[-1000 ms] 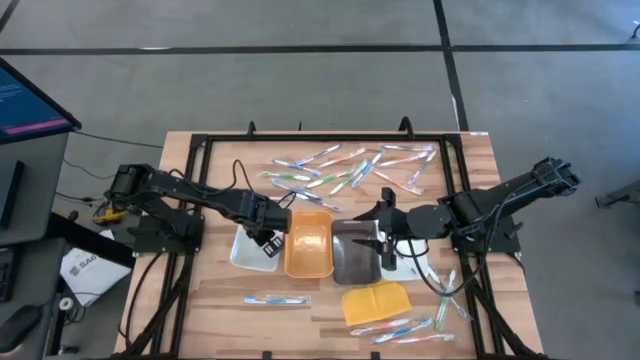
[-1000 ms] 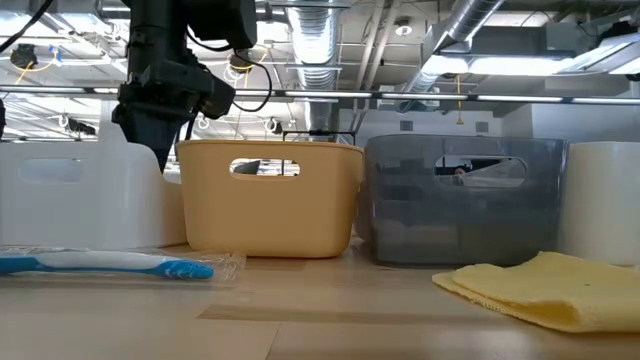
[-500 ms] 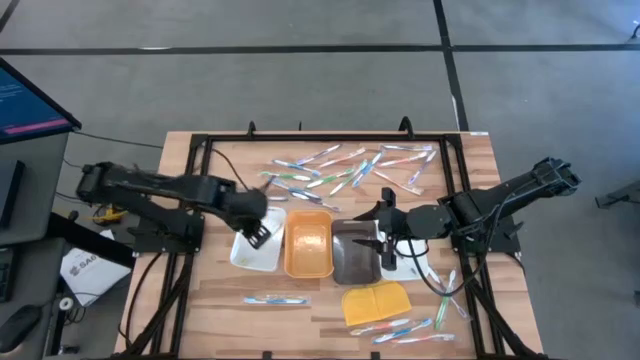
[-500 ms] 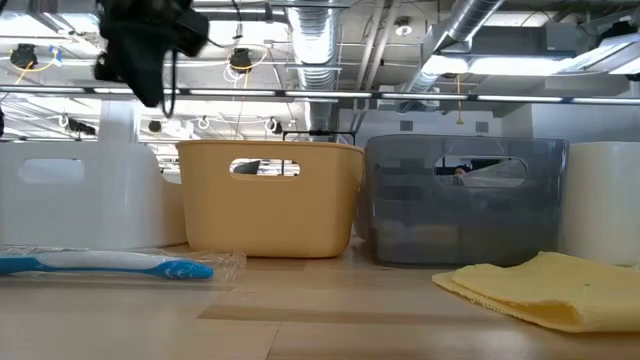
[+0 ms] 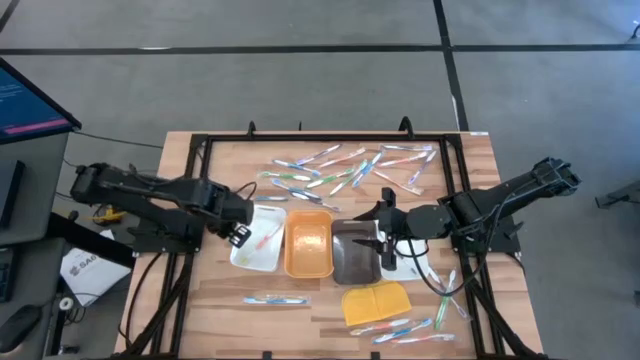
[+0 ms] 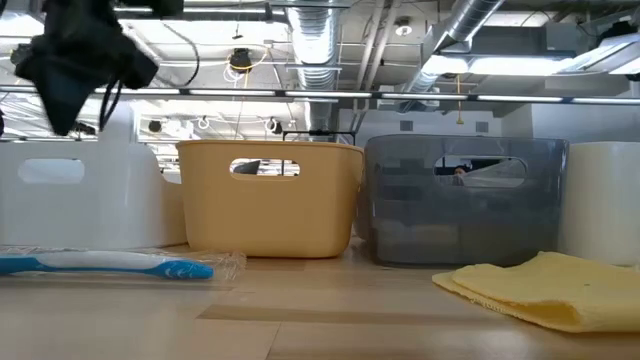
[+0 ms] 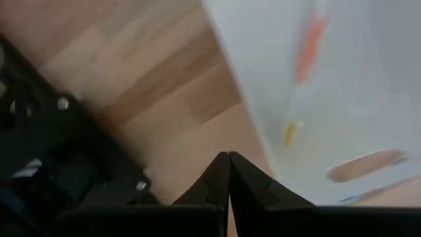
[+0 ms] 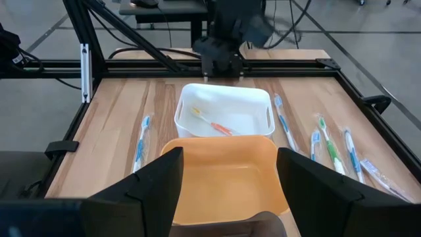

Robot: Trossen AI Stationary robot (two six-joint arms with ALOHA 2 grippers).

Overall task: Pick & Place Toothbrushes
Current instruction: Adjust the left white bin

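One orange toothbrush (image 5: pixel 266 236) is seen lying in the white tray (image 5: pixel 246 256). Left gripper (image 5: pixel 237 232) is moving above its 9 o'clock edge, pinched closed, empty. Right gripper (image 5: pixel 381 237) is held spread over the grey tray (image 5: pixel 352 262).

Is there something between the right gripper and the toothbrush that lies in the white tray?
Yes. The orange tray stands directly between the right gripper and the white tray, where the orange toothbrush lies. The open gripper would have to pass over it.
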